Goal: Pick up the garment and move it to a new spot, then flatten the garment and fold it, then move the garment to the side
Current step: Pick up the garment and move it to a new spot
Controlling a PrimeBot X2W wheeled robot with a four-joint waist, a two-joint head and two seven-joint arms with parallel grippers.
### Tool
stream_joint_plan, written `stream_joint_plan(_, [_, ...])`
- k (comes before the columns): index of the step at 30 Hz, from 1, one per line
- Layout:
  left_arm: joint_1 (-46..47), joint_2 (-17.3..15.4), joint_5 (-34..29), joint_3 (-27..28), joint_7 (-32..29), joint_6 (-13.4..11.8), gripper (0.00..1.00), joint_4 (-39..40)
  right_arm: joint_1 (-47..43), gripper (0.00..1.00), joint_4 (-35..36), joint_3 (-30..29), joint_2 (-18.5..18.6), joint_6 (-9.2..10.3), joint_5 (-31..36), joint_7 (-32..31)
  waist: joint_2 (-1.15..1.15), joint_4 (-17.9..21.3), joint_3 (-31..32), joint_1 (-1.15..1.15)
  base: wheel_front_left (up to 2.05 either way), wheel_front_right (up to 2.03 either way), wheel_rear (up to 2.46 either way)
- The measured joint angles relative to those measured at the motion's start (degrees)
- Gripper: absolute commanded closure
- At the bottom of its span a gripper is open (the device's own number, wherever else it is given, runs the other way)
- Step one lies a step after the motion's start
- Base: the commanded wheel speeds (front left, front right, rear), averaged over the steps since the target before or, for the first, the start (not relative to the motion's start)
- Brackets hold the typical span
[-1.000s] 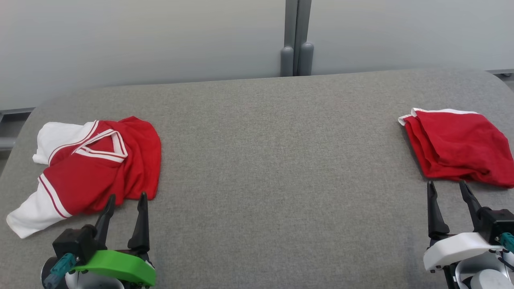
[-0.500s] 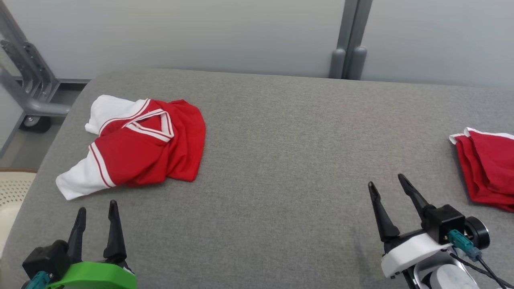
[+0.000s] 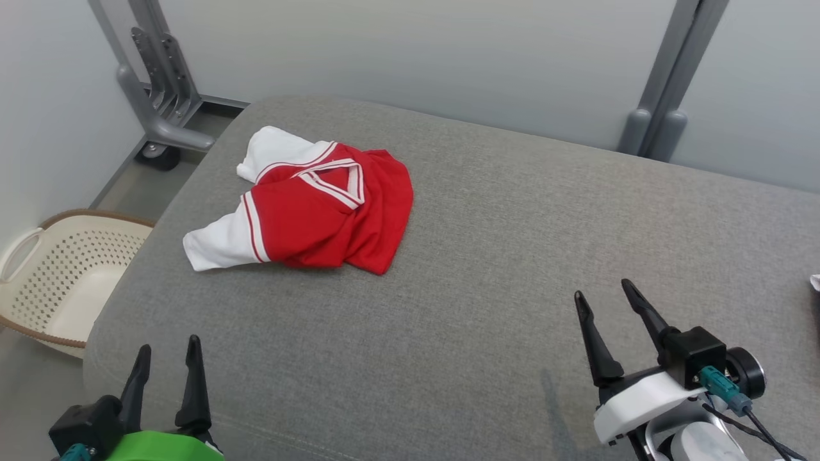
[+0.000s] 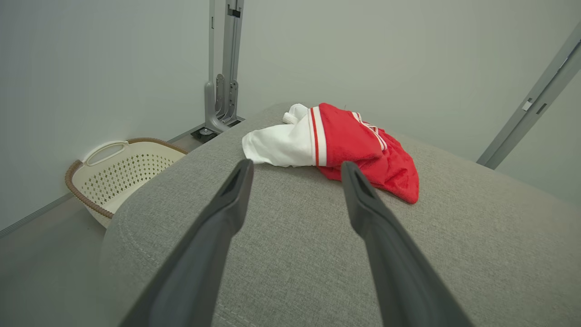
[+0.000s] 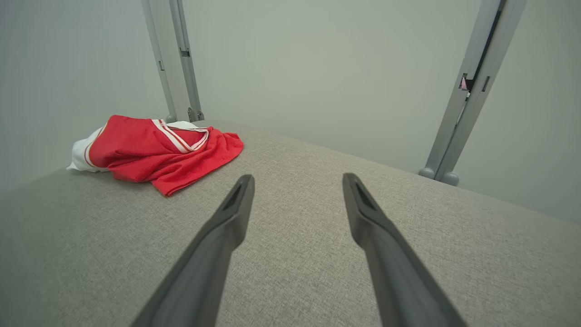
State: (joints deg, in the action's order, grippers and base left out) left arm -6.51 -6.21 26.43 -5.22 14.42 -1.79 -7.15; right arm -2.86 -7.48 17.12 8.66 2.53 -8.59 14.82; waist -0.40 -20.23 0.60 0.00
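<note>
Left fingers (image 3: 192, 384) parted, empty | right fingers (image 3: 596, 346) likewise | garment (image 3: 320, 218) well apart

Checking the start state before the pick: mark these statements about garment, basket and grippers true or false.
1. The crumpled red-and-white V-neck jersey lies on the grey fabric-covered table. True.
2. The left gripper grips the jersey. False: it is open, short of it.
3. The right gripper is open and empty. True.
4. The cream perforated plastic basket stands on the table. False: it stands on the floor beside it.
</note>
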Motion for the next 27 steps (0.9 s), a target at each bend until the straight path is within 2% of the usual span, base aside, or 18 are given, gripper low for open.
stream_joint_plan(5, [0.0, -0.2, 0.08, 1.55, 0.0, 0.74, 0.0, 0.0, 0.02, 0.0, 0.01, 1.56, -1.74, -0.21, 0.2, 0.0, 0.0, -2.76, 0.33, 0.0, 0.0, 0.0, 0.0])
stream_joint_plan(12, [2.01, -0.18, 1.79, 1.25, -0.26, 2.27, 0.0, 0.04, 0.04, 0.0, 0.48, 1.55, -1.43, -0.02, 1.75, 0.0, 0.0, -2.61, -1.88, 0.0, 0.0, 0.0, 0.0])
stream_joint_plan(16, [7.54, 0.71, 6.41, 0.77, -4.49, 3.36, 0.0, -0.2, 0.2, 0.0, 0.71, 1.78, -0.81, -0.1, 2.21, 0.0, 0.0, -2.27, -4.25, 0.0, 0.0, 0.0, 0.0])
stream_joint_plan(18, [10.74, 0.75, 6.88, 0.29, -7.39, 3.37, 0.0, -1.32, 0.55, 0.0, 0.7, 2.57, 0.31, -0.9, 2.98, 0.0, 0.0, -2.04, -5.57, 0.0, 0.0, 0.0, 0.0])
stream_joint_plan(20, [12.05, 0.82, 7.71, 0.16, -8.57, 3.37, 0.0, -1.78, 0.87, 0.0, 0.7, 2.83, 0.93, -1.05, 3.43, 0.0, 0.0, -1.9, -6.24, 0.0, 0.0, 0.0, 0.0])
stream_joint_plan(24, [16.97, 0.62, 9.27, -1.19, -15.21, 3.65, 0.0, -4.99, 2.3, 0.0, 1.3, 2.68, 2.87, -1.48, 4.77, -0.32, 0.0, -1.03, -9.01, 0.0, 0.0, 0.0, 0.0])
stream_joint_plan(27, [20.42, -0.93, 8.44, -1.97, -18.67, 3.63, 0.0, -7.4, 2.73, 0.0, 2.13, 2.44, 3.7, -1.51, 5.22, -0.75, 0.0, -0.11, -11.1, 0.0, 0.0, 0.0, 0.0])
